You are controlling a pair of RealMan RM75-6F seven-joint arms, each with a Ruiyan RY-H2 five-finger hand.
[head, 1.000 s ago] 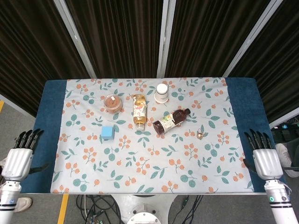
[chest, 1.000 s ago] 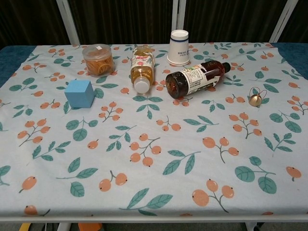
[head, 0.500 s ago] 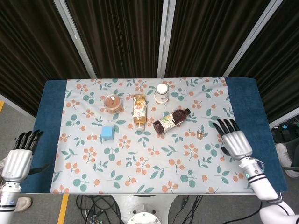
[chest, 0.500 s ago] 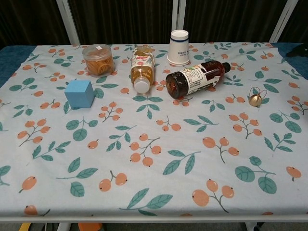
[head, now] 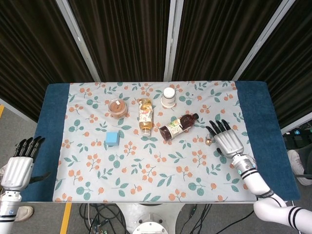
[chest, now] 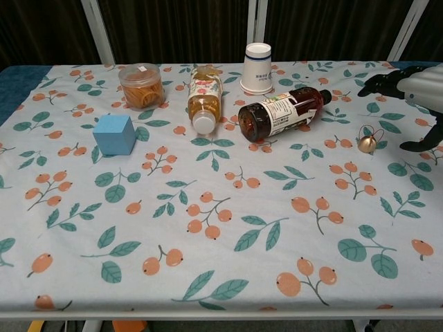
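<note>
The head view looks steeply down from high up, taking in the whole floral-clothed counter [head: 146,165]; the chest view sits low and close at its near edge, sharing the counter's top.

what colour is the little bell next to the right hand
Gold. The bell shows best in the chest view, just beside the right hand.

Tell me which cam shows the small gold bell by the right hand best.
Chest view. The gold bell shows there as a round body with a wire loop on top, lying clear on the tablecloth, apart from the right hand. In the head view the bell is only a tiny glint beside the right hand, its shape unreadable.
</note>
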